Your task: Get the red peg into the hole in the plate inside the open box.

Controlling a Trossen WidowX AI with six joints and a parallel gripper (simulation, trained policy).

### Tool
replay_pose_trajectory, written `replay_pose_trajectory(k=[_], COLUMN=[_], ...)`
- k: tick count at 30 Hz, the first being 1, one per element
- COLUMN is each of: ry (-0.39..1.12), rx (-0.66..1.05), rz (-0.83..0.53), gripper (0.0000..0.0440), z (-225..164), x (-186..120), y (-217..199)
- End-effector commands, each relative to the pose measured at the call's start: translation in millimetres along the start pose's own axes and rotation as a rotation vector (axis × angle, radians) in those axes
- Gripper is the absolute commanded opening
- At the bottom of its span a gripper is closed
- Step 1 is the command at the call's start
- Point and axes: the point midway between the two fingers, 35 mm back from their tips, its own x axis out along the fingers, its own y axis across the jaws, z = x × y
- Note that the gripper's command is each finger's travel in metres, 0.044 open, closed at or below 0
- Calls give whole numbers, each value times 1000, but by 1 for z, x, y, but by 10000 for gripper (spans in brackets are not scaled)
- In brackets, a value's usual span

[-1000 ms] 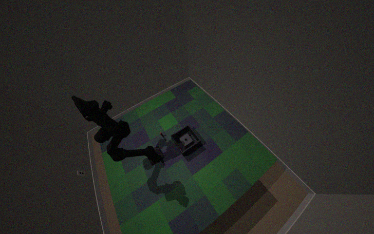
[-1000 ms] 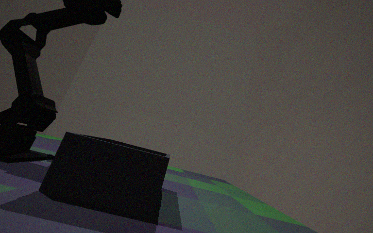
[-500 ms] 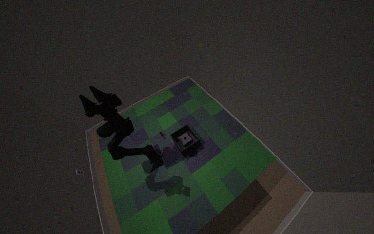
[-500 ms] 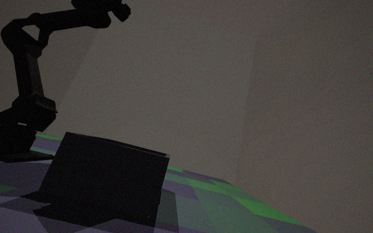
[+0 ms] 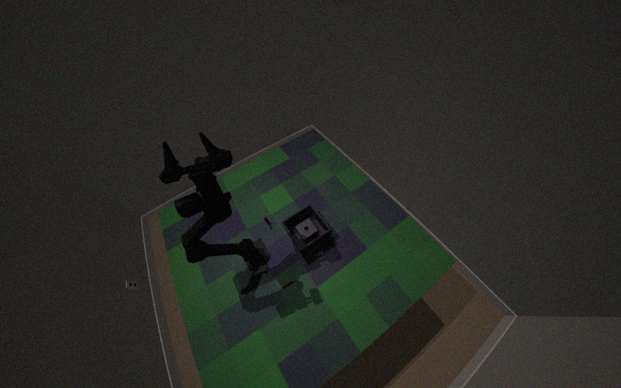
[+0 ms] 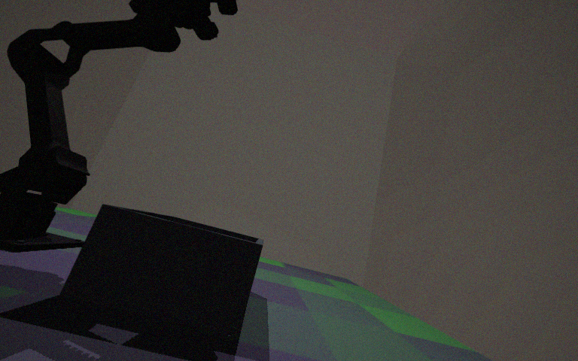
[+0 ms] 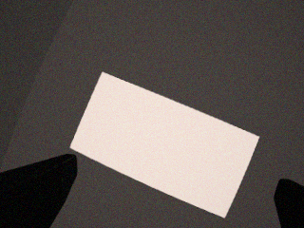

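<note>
Plain room, type unclear: bare walls (image 5: 411, 91) (image 6: 277, 127), outlet (image 5: 132, 284), patchwork-topped table (image 5: 403, 251) (image 6: 341, 314).

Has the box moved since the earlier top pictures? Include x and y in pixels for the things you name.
No: the box (image 5: 316, 250) (image 6: 162, 272) sits on the same purple patch (image 5: 352, 249) of the patterned surface, right of the arm's base.
</note>
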Motion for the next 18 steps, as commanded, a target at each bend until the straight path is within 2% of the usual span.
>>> replay_pose_trajectory(k=[1, 18], ry=[10, 110], rx=[91, 523], rz=[83, 467], gripper=[440, 440], z=[4, 30], x=[-5, -44], y=[25, 131])
